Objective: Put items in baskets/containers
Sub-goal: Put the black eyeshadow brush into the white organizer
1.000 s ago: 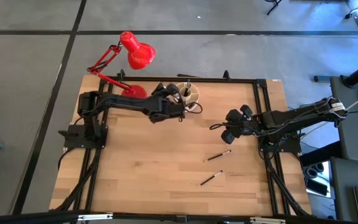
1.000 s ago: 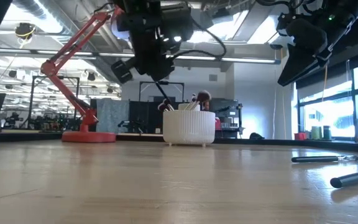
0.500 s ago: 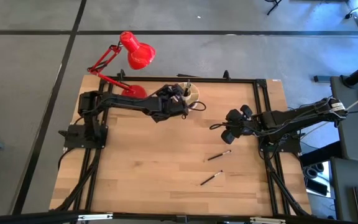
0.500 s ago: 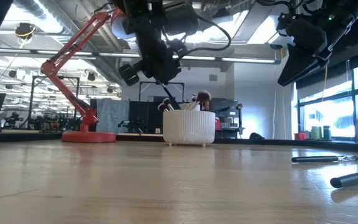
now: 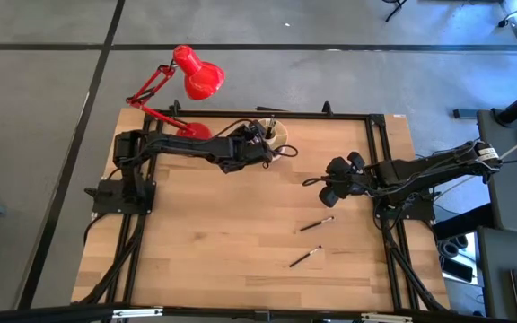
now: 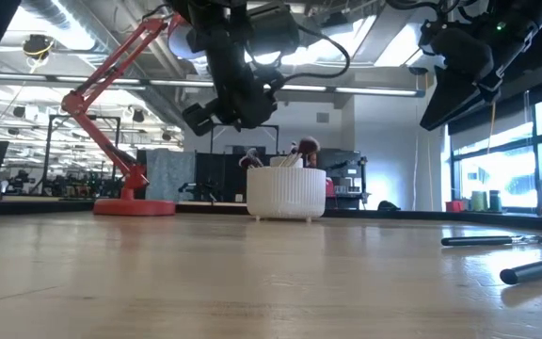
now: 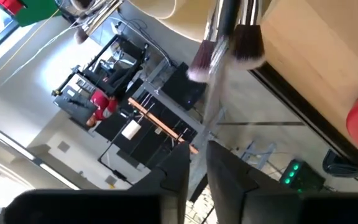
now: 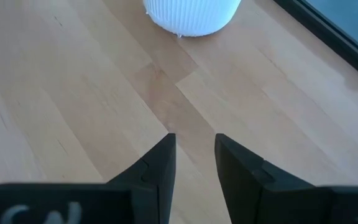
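The cream ribbed organiser (image 5: 277,136) (image 6: 287,193) stands near the table's far edge with several brushes (image 6: 299,149) upright in it; their tufts (image 7: 248,42) show along the top of the left wrist view. My left gripper (image 5: 260,144) (image 6: 248,117) (image 7: 198,163) hovers just above the organiser's left rim, open by a narrow gap and holding nothing. Two dark brushes (image 5: 316,225) (image 5: 304,257) lie flat on the wood at right of centre, also seen as brushes (image 6: 490,241) (image 6: 536,271) in the low view. My right gripper (image 5: 328,190) (image 8: 194,146) hangs open above bare wood, to the right of the organiser (image 8: 191,15).
A red desk lamp (image 5: 196,76) (image 6: 111,122) stands with its base (image 6: 135,207) at the far left corner, close to the organiser. A black frame rail (image 5: 330,115) runs along the far edge. Bare wood (image 5: 223,233) lies toward the near edge.
My left gripper has moved a little down toward the organiser and tipped. The thin brush that hung below its fingers, tip in the organiser, no longer shows under them; it has gone into the organiser.
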Controlling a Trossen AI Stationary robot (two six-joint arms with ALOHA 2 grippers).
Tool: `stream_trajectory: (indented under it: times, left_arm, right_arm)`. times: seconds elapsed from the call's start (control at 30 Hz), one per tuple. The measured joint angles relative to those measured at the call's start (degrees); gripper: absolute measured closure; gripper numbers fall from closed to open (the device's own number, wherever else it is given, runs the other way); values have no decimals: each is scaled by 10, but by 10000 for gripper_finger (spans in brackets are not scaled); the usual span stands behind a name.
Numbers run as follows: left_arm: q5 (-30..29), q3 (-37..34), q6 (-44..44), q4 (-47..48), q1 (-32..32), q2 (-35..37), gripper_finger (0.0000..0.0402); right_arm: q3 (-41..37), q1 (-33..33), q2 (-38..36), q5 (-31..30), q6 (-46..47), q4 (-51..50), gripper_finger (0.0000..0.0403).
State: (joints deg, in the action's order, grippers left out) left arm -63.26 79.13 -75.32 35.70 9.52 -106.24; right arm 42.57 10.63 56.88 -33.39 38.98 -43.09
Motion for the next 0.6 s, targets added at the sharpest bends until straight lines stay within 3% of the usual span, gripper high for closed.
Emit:
stream_trajectory:
  times: [0.17, 0.3, 0.43, 0.5, 0.6]
  left_arm:
    - [4, 0, 46, 0, 0, 0, 312]
    - [-2, 0, 145, -17, -3, 0, 286]
    - [17, 0, 347, -34, -17, 9, 277]
    - [50, 0, 480, -11, -25, 21, 280]
    - [121, 0, 613, 13, -28, 25, 290]
  right_arm:
    - [0, 0, 0, 0, 9, 0, 291]
    - [0, 0, 0, 0, 11, 0, 291]
    - [0, 0, 0, 0, 11, 0, 291]
    - [0, 0, 0, 0, 13, 0, 291]
    - [0, 0, 0, 0, 24, 0, 291]
